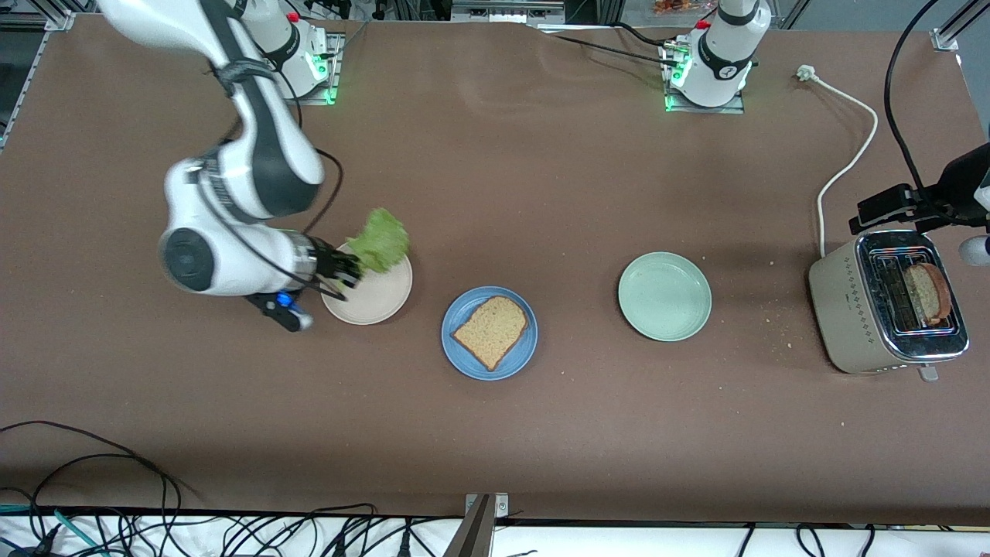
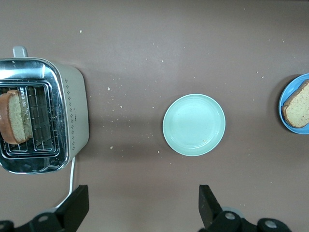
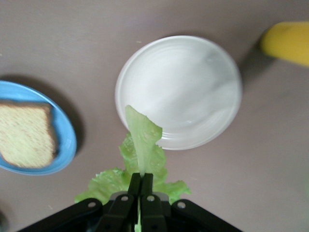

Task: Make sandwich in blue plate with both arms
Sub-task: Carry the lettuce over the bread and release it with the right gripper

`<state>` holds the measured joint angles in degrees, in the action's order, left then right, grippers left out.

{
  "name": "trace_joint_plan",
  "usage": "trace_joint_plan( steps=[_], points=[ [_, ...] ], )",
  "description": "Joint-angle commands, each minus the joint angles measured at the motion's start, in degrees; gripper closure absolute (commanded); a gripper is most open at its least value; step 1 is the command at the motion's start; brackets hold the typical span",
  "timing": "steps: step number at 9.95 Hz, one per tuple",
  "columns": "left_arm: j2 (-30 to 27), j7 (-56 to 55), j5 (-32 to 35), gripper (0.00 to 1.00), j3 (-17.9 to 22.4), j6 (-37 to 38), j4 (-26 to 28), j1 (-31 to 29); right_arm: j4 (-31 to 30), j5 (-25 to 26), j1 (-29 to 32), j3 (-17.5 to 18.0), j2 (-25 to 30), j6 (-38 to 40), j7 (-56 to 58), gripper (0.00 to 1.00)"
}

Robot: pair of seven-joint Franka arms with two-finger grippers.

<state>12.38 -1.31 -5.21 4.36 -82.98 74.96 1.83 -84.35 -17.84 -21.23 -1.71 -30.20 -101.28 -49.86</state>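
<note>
The right gripper (image 3: 140, 180) has its jaws clenched on the ruffled green lettuce leaf (image 1: 380, 240), lifted over the round beige plate (image 1: 380, 298) for carrying. The round blue plate (image 1: 464, 346), beside it toward the left arm's end of the worktop, holds one square tan bread slice (image 1: 492, 330) ready to receive it. The left gripper (image 2: 142, 205) waits with jaws released over the worktop near the silver toaster (image 1: 847, 298), where the second brown bread slice (image 1: 928, 292) stands in a slot.

Brown table (image 1: 495, 155) is seen w/ beige plate (image 1: 379, 298) toward right arm's end, then blue plate (image 1: 472, 344), pale green plate (image 1: 664, 296), and toaster (image 1: 843, 302) w/ white cord (image 1: 847, 166) toward left arm's end. Crumbs (image 1: 777, 325) are scattered nr toaster.
</note>
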Motion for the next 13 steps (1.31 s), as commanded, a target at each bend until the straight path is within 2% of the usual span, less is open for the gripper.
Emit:
trace_joint_plan(
  steps=[1,2,3,4,6,8,9,10,11,12,13],
  points=[
    [-0.6,0.8,0.9,0.0,0.2,-0.1,0.0,0.5,1.5,-4.6,-6.9,-0.7,-7.6,-21.6,-14.9,1.0],
    [-0.5,0.8,0.9,0.0,0.2,-0.1,0.0,0.5,2.2,-4.9,-8.6,-0.6,-10.9,-32.6,-18.8,1.0],
    [-0.5,0.8,0.9,0.0,0.2,-0.1,0.0,0.5,4.9,-5.0,-10.5,-0.1,-14.5,-40.2,-23.0,1.0],
    [-0.6,0.8,0.8,0.0,0.2,-0.1,0.0,0.5,7.7,-4.9,-10.9,0.6,-17.2,-43.5,-26.9,1.0],
    [-0.6,0.8,0.9,0.0,0.1,-0.1,0.0,0.5,8.4,-4.5,-11.5,1.3,-18.1,-43.4,-27.7,1.0],
    [-0.5,0.8,0.8,0.0,0.2,-0.1,0.0,0.5,5.3,-4.2,-13.0,1.2,-17.5,-40.8,-27.2,1.0],
    [-0.5,0.8,0.8,0.0,0.2,-0.1,0.0,0.4,5.3,-4.1,-13.0,1.1,-17.3,-39.4,-27.6,0.7],
    [-0.6,0.8,0.8,0.0,0.2,-0.1,0.0,0.5,5.2,-4.0,-13.4,0.8,-17.3,-39.1,-28.4,0.14],
    [-0.6,0.8,0.8,0.0,0.2,-0.1,0.0,0.5,5.0,-2.2,-13.6,0.5,-16.7,-39.1,-28.5,0.11],
    [-0.5,0.8,0.7,0.0,0.2,-0.1,0.0,0.5,4.9,0.1,-13.6,0.1,-15.9,-38.8,-28.5,0.04],
    [-0.6,0.8,0.9,0.0,0.1,-0.1,0.0,0.5,5.1,3.0,-13.6,-1.3,-13.9,-34.8,-28.1,0.03]
  ],
)
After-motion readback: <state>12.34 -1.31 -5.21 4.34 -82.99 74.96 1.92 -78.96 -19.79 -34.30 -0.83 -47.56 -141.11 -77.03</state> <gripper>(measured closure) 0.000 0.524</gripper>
